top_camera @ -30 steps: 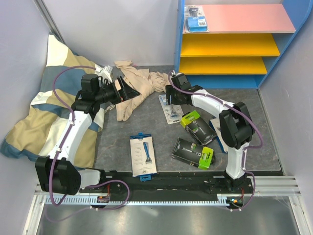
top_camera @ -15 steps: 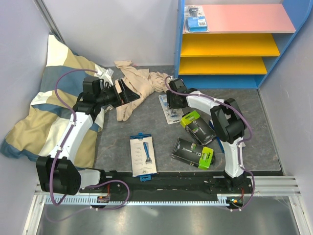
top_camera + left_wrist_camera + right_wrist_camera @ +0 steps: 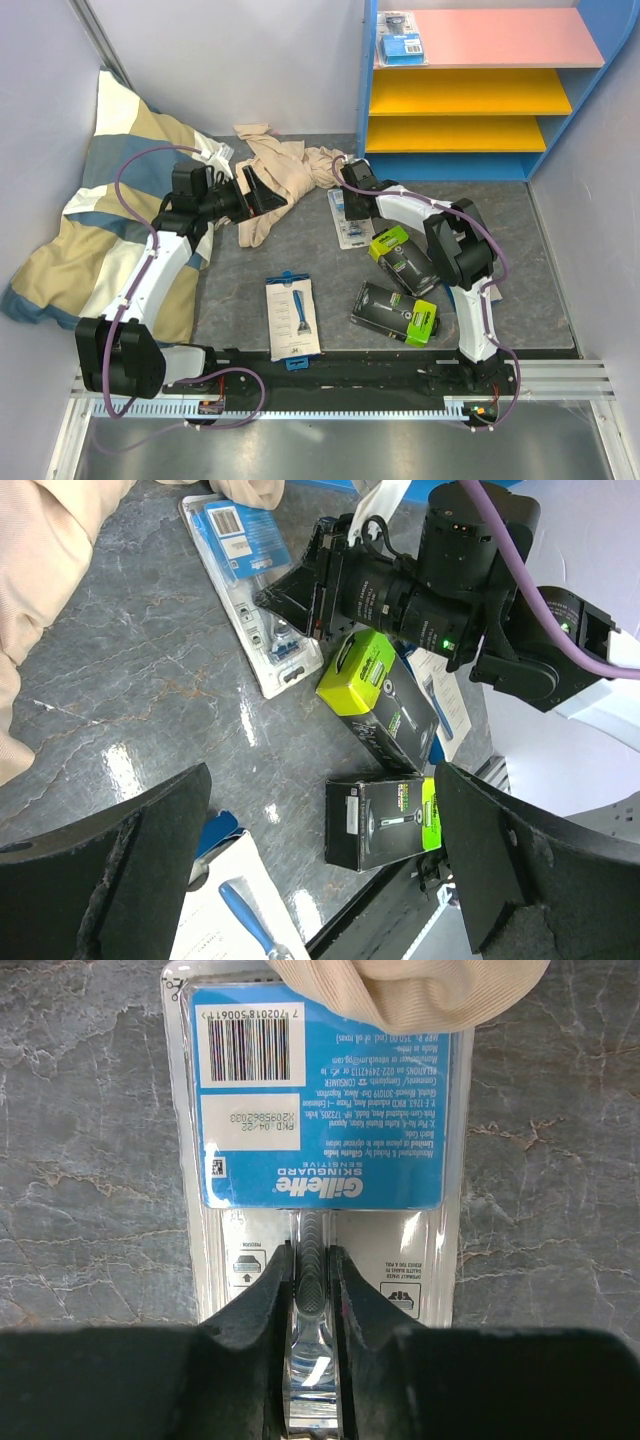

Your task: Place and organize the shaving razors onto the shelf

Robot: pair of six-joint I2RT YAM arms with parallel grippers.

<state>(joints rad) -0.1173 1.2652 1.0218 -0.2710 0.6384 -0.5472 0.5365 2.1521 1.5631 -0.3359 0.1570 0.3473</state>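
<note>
Grasping the blister pack (image 3: 320, 1110).
My right gripper (image 3: 312, 1270) pinches its raised ridge; left gripper (image 3: 320, 780) gapes empty. Next I'd lift toward the far shelf (image 3: 500, 38).

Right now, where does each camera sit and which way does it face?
Top external: above and behind, looking down on shelf, left gripper, right gripper.
Left wrist: faces across the table at the right gripper; own open fingers at bottom.
Right wrist: straight down on the blister pack, fingers pinching it.
All three share that pack.

My white-shelled arms (image 3: 150, 275), black at every joint, carry purple cables (image 3: 135, 158); a green light (image 3: 443, 645) glows behind my right pincer (image 3: 310, 1260).
</note>
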